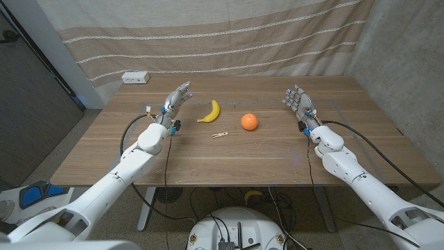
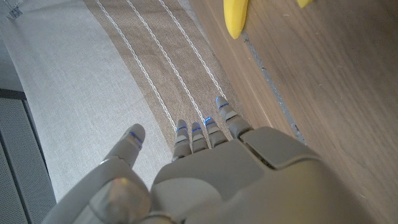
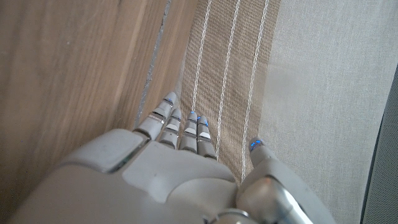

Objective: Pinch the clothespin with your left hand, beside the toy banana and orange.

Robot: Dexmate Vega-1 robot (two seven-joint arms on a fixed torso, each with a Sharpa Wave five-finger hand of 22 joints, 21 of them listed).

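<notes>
banana [image 2: 236, 17]: cut off by the left wrist view's edge, only the two ends showing
clothespin [image 1: 220, 135]: too small in the head view to tell its jaws or spring

- I take this for a lab test bay: a wooden table [image 1: 229, 156] fills mid-frame, with a striped cloth backdrop [image 1: 208, 35] draped across the top.
- A concrete wall [image 1: 409, 62] at right, and a white power strip [image 1: 135, 78] at upper left.
</notes>
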